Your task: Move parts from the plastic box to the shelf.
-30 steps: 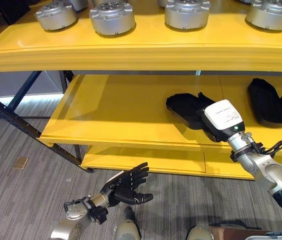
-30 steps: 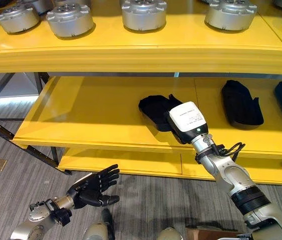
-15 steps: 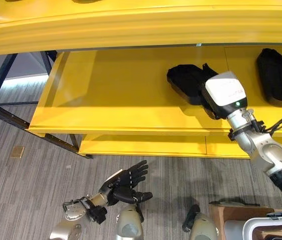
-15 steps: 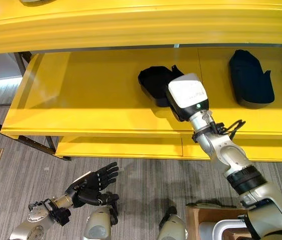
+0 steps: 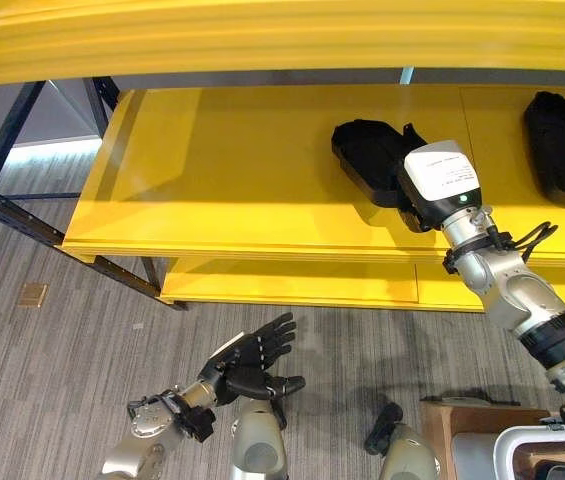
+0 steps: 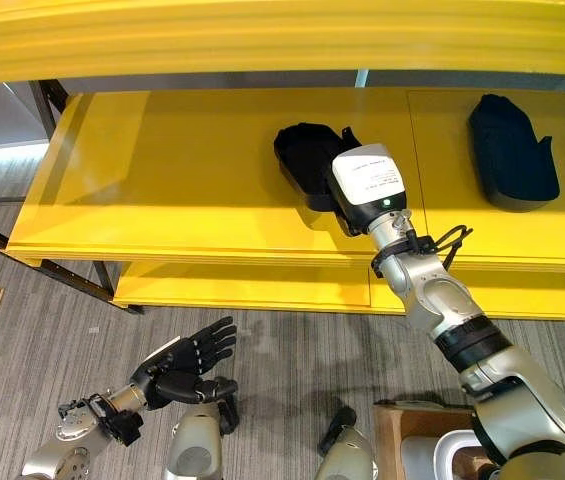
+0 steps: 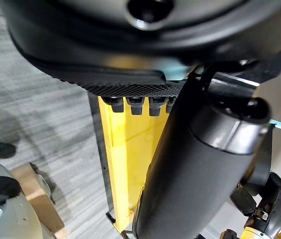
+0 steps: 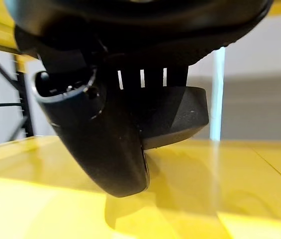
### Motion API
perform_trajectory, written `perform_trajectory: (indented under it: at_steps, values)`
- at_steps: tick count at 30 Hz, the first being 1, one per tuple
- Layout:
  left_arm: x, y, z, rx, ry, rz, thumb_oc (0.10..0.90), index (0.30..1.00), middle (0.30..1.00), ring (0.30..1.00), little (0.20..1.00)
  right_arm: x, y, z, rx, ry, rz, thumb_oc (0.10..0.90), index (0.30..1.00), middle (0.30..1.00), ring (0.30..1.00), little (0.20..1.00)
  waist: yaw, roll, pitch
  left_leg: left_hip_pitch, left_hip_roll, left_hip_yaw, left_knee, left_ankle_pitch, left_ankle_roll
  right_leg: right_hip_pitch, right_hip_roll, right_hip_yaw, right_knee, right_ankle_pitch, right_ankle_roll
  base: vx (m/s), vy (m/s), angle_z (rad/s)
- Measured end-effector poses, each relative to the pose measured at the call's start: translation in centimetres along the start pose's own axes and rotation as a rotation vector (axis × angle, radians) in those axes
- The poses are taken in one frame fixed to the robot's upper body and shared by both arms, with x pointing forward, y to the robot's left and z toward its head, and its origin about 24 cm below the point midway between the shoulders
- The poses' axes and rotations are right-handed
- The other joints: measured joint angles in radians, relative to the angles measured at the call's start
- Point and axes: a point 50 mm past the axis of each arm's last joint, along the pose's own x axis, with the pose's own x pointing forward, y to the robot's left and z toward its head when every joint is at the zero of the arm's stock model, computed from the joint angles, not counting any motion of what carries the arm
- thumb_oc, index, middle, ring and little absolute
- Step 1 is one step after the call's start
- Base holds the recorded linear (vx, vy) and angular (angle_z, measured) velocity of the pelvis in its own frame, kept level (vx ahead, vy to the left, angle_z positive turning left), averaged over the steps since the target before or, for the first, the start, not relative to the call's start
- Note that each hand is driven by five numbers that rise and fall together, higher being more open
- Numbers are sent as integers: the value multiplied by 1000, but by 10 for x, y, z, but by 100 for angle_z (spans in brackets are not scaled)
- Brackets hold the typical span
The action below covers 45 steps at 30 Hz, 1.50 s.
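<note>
Right hand [image 5: 417, 205] reaches onto the yellow shelf [image 5: 232, 190], fingers and thumb curled round a black moulded part [image 5: 367, 170]; in the wrist view the part [image 8: 175, 117] sits low, its underside still clear above the shelf surface. Judged: setting it down in line with another black part [image 5: 560, 145] farther right, well apart. Left hand [image 5: 252, 362] hangs low over the grey floor [image 5: 52, 370], fingers straight, holding nothing, kept out of the way. Corner of the plastic box [image 5: 542, 455] shows at lower right.
</note>
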Motion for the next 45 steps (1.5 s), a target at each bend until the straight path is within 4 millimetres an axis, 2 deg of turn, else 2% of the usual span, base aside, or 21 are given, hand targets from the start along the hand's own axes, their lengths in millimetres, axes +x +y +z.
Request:
perform_trajectory:
  at_steps: [5,7,8,9,11,12,17,29,34,38,45]
  values:
    - [7,-6,4,9,-3,-36,900,1000,1000,1000,1000,6,1,-3,-1,54,8,400,300,300,300,300,14,4,22,-17,-12,12,86,-75,13,-36,-50,-15,76,36,-28,16,0,-15]
    - [11,-5,10,32,-6,-43,900,1000,1000,1000,1000,10,-5,-1,2,47,-13,400,300,300,300,300,12,-6,44,-30,-9,15,116,-89,12,-40,-52,-7,58,30,-20,-306,-316,-10]
    - [12,-3,13,44,-12,-31,900,1000,1000,1000,1000,14,-9,2,6,41,-33,400,300,300,300,300,11,-15,54,-44,-1,24,118,-84,16,-60,-53,-2,47,35,-14,-295,-283,-11]
    - [14,-1,18,70,-16,-17,900,1000,1000,1000,1000,20,-18,6,11,31,-78,400,300,300,300,300,5,-20,59,-85,14,26,125,-78,17,-83,-40,-1,14,47,14,-219,-310,-20]
    - [22,3,30,98,-48,13,900,1000,1000,1000,1000,34,-42,9,36,29,-176,400,300,300,300,300,-15,-11,91,-143,25,29,111,-42,38,-119,-5,-3,-42,98,2,-49,-161,-15]
    - [24,4,33,102,-55,22,900,1000,1000,1000,1000,34,-44,9,45,39,-189,400,300,300,300,300,-18,-10,102,-145,19,30,105,-35,38,-120,1,0,-57,109,-2,16,-47,-6]
    - [28,2,40,77,-100,31,900,1000,1000,1000,1000,34,-39,-2,53,116,-173,400,300,300,300,300,-39,-10,102,-133,1,34,55,-9,38,-112,3,-7,-87,126,-5,27,-22,2]
    - [29,-2,43,65,-82,25,900,1000,1000,1000,1000,36,-40,-16,110,217,-145,400,300,300,300,300,-38,-8,103,-111,-34,41,34,-7,40,-110,-31,-3,-75,124,-2,4,3,2]
    - [29,-2,42,62,-69,28,900,1000,1000,1000,1000,39,-42,-21,100,245,-144,400,300,300,300,300,-35,-5,104,-124,-37,42,39,-10,38,-125,-35,2,-70,123,-3,0,0,0]
    - [29,-2,41,54,-48,30,900,1000,1000,1000,1000,43,-47,-27,92,279,-153,400,300,300,300,300,-32,9,106,-132,-37,40,41,-9,40,-133,-36,3,-65,124,-2,6,-9,0]
    - [32,-5,46,38,-57,32,900,1000,1000,1000,1000,46,-52,-30,138,312,-171,400,300,300,300,300,-26,10,106,-134,-39,38,39,-4,47,-136,-38,1,-56,122,0,9,-8,0]
